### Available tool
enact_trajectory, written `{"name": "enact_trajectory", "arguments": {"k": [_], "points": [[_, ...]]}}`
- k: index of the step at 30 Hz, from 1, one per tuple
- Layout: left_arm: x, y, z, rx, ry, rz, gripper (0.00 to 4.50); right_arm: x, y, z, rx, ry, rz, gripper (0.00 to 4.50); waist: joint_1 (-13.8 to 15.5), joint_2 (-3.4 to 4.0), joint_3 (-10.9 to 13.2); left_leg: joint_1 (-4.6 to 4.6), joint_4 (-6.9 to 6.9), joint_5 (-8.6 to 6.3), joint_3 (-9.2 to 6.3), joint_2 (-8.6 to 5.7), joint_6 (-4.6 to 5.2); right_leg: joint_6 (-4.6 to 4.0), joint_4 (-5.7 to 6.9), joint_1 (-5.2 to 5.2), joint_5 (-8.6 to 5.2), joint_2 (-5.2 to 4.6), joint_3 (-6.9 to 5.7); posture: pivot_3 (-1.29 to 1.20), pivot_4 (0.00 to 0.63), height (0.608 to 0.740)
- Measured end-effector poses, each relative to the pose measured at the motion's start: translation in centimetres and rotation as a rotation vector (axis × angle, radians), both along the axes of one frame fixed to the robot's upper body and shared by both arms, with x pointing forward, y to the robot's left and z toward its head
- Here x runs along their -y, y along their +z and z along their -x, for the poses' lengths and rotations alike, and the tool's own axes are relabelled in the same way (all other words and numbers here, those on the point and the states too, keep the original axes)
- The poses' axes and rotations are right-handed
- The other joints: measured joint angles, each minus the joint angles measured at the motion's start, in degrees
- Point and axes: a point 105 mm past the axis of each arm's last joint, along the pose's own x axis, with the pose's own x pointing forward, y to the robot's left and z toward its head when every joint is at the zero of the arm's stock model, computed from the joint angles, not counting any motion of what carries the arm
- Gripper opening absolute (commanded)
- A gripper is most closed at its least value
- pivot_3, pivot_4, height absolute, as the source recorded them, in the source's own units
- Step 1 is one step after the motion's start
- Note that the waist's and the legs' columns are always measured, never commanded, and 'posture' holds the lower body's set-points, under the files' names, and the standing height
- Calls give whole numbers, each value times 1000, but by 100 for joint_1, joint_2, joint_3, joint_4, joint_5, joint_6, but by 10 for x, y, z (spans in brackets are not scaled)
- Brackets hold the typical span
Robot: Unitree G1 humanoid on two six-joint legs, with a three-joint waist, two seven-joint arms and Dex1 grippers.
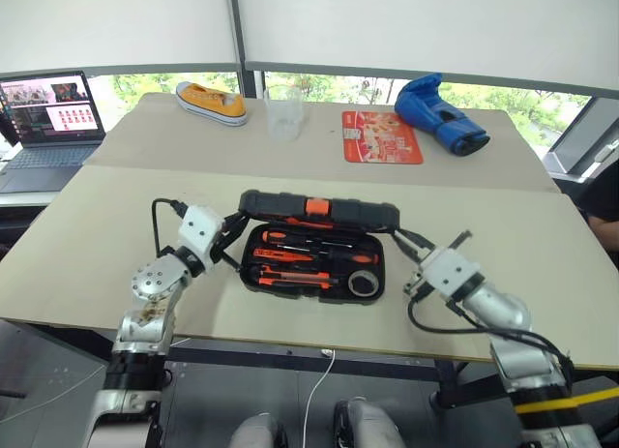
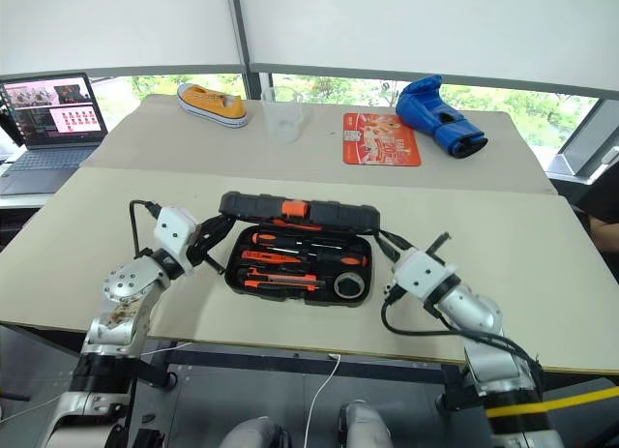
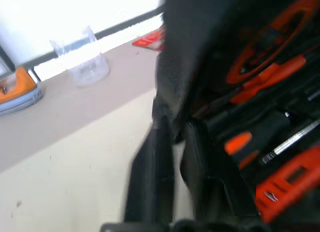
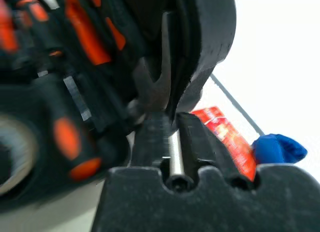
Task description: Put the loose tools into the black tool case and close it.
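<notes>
I count one black moulded plastic tool case (image 1: 319, 245), one grey laptop (image 1: 46, 129) far left, one yellow canvas sneaker (image 1: 211, 102), one clear plastic cup (image 1: 284, 114), one red printed mat (image 1: 381, 136), one blue boxing glove (image 1: 441, 113) far right.

My two-finger grippers are plain black, left (image 1: 235, 237) and right (image 1: 404, 243), on silver-and-white wrists. The tool case (image 1: 319, 208) between them is black with a small orange latch (image 1: 316, 207), and the tools (image 1: 290, 255) inside are orange and black with steel shafts, plus a light grey tape roll (image 1: 365, 283). The table (image 1: 97, 225) is pale beige. Further back: a yellow sneaker (image 1: 212, 102) with a white sole, a clear plastic cup (image 1: 283, 112), a red printed mat (image 1: 381, 136), a blue boxing glove (image 1: 440, 114), and a grey laptop (image 1: 45, 129).
</notes>
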Motion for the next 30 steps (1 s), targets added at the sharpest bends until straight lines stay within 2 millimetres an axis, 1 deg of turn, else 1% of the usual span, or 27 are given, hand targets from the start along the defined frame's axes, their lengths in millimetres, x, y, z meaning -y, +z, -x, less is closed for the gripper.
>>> {"name": "enact_trajectory", "arguments": {"k": [1,2,3,4,5,7,9,10,11,12,13,14,15,17,19,20,22,24,26,28,30], "points": [[-13,-2,6,-44,24,1,2035,7,-9,8,-78,-2,1,2005,-11,-1,1,1,-2,0,1,3,1,-1,2,-4,-1,2,9,0,150,724],[-27,-1,11,-95,38,5,2342,15,-15,15,-174,1,-12,2048,-16,-2,4,-1,-1,0,4,3,1,-1,9,-13,-1,2,14,0,150,724],[-37,1,16,-141,34,-5,2666,19,-16,23,-258,22,-10,2048,-9,1,7,-4,1,-1,7,2,3,-3,19,-19,-2,1,18,0,150,724],[-49,7,21,-182,37,-17,2666,23,-15,33,-346,51,-6,2048,-1,1,8,0,2,-3,7,2,7,-4,22,-17,-3,0,21,0,150,724],[-58,17,24,-200,25,-30,2666,24,-10,43,-430,93,-13,2048,14,0,7,3,4,-10,7,2,19,-5,22,-14,-5,0,19,0,150,724],[-63,29,23,-211,-5,-62,2666,19,-3,57,-515,169,6,2048,69,-3,4,7,4,-17,7,1,29,-5,19,-9,-5,1,17,0,150,724],[-63,36,13,-213,-49,-78,2076,9,-4,71,-595,250,17,1502,149,-10,-1,5,4,-37,6,-2,66,-4,16,-9,-5,6,10,0,150,724],[-62,36,3,-220,-68,-88,1923,4,-8,76,-628,281,20,1322,189,-13,-4,2,4,-37,6,-9,66,-4,16,-9,-5,18,3,0,150,724],[-61,35,-4,-227,-78,-100,1454,1,-11,78,-646,296,23,923,217,-15,-4,-4,5,-36,9,-15,66,-4,16,-12,-5,23,0,0,150,724],[-56,34,-17,-224,-94,-121,1047,-3,-16,80,-673,315,29,553,252,-18,-6,-7,8,-21,11,-18,40,-5,14,-11,-5,21,1,0,150,724],[-51,33,-23,-227,-105,-135,747,-6,-18,81,-682,328,33,260,269,-19,-6,-11,10,-22,13,-19,42,-6,9,-11,-4,21,1,0,150,724],[-42,31,-35,-221,-126,-164,480,-10,-21,81,-689,341,43,25,284,-24,-9,-19,10,-25,17,-21,47,-4,-3,-11,-2,24,-1,0,150,724],[-33,30,-45,-218,-142,-185,109,-15,-20,78,-679,356,53,0,291,-28,-11,-35,18,-24,17,-23,48,-3,-14,-15,3,28,-9,0,150,724],[-8,28,-65,-204,-193,-226,109,-23,-19,73,-656,381,84,0,290,-33,-13,-63,33,-27,17,-28,60,-39,-31,-23,32,33,-45,0,150,724],[15,25,-78,-192,-238,-272,109,-28,-21,66,-646,394,118,0,282,-41,-18,-83,33,-33,18,-30,71,-28,-46,-24,40,34,-64,0,150,724],[30,23,-83,-185,-268,-292,109,-31,-25,62,-649,399,135,0,277,-43,-18,-92,33,-34,19,-30,74,-19,-45,-23,48,39,-69,0,150,724],[50,21,-88,-168,-310,-326,109,-34,-29,56,-650,400,159,0,256,-44,-17,-99,32,-35,21,-37,77,-11,-58,-23,52,38,-72,0,150,724],[59,18,-89,-163,-341,-364,109,-34,-34,51,-658,391,189,0,203,-44,-17,-103,22,-36,22,-39,79,-2,-72,-24,47,37,-76,0,150,724],[59,12,-85,-169,-379,-406,109,-32,-40,45,-663,371,213,0,127,-44,-17,-102,13,-36,23,-36,79,1,-79,-23,44,38,-82,0,150,724],[59,8,-80,-175,-429,-447,109,-28,-43,34,-651,335,220,0,96,-45,-16,-102,14,-36,25,-33,78,2,-81,-22,44,38,-82,0,150,724],[60,4,-69,-203,-534,-496,109,-16,-39,13,-608,265,238,0,84,-46,-15,-96,22,-36,39,-33,78,19,-70,-18,39,21,-80,0,150,724]]}}
